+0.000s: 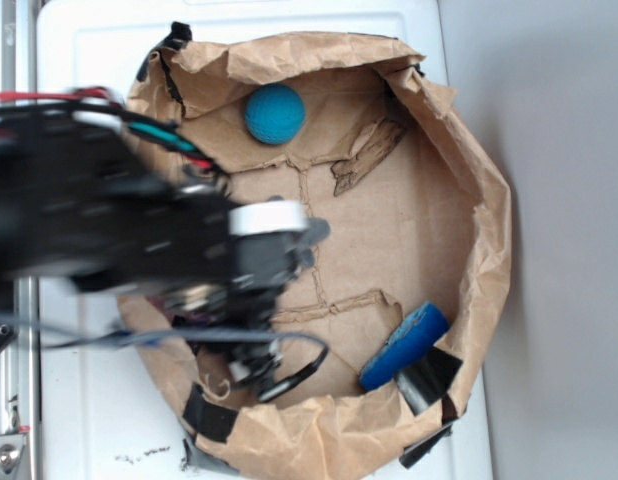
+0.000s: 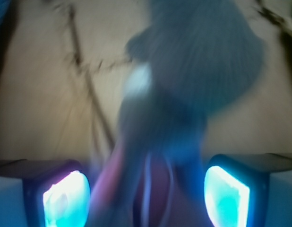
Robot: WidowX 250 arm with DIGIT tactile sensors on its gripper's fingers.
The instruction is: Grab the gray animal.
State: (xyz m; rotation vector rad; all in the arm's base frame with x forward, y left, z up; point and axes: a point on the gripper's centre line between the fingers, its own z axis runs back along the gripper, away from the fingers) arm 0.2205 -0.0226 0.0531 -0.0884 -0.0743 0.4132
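Note:
The gray animal (image 2: 198, 61) fills the middle of the wrist view, blurred, with a white patch and a pink part near the bottom edge. It lies on brown cardboard between my two glowing fingertips (image 2: 65, 198). A small gap shows on each side of it. My gripper (image 2: 146, 201) is open around it. In the exterior view my gripper (image 1: 234, 335) points down at the lower left of the brown paper nest (image 1: 479, 200), and the arm hides the animal almost entirely.
A teal-blue ball (image 1: 275, 113) rests at the back of the nest. A blue block (image 1: 404, 346) leans at the front right next to black tape (image 1: 429, 378). Crumpled paper walls ring the cardboard floor. A white surface (image 1: 89, 420) lies outside.

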